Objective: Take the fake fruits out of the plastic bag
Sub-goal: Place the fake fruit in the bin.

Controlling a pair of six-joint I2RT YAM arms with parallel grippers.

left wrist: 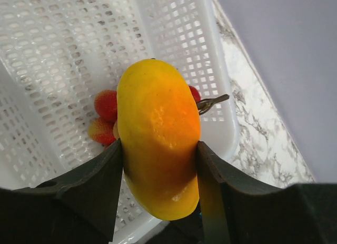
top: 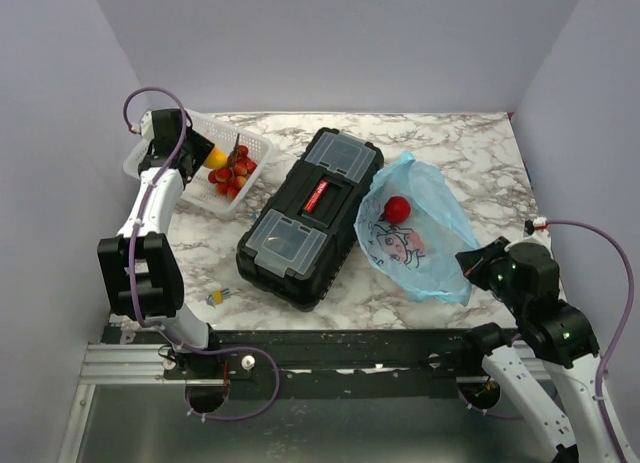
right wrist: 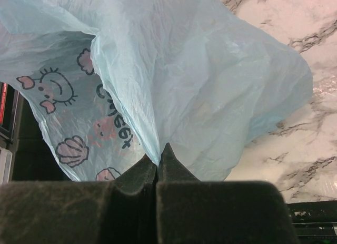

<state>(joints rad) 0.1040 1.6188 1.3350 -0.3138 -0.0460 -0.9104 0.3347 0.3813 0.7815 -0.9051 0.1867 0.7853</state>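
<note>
Fruits are split between two places in the top view: a red fruit (top: 397, 209) lies at the far end of the bag (top: 425, 245), though whether it is under the film or in an open mouth I cannot tell, while the grapes (top: 232, 173) lie in the basket (top: 258, 143) at the far left corner of the bench (top: 450, 143). The bag is held up towards the right edge, touching a black toolbox (top: 310, 218) that sits slantwise at the centre. The left gripper (top: 205, 153) reaches over the basket with the mango (top: 216, 159) at its tip, just beside the grapes. The right gripper (top: 470, 264) is at the bag's near right corner. A tiny yellow-blue item (top: 216, 297) lies near the near edge, left of the toolbox. In the left wrist view both fingers (left wrist: 108, 175) press against the sides of the mango, one on each flank, so the jaws are closed on it about as wide as the fruit; it hangs lengthwise above the basket floor, with red grapes and their brown stem (left wrist: 213, 101) showing behind it. In the right wrist view the jaws are shut tight, their tips pinching a gathered fold of the crinkly blue film, which fans out from the pinch over the marble, its pink cartoon print towards the toolbox.
</note>
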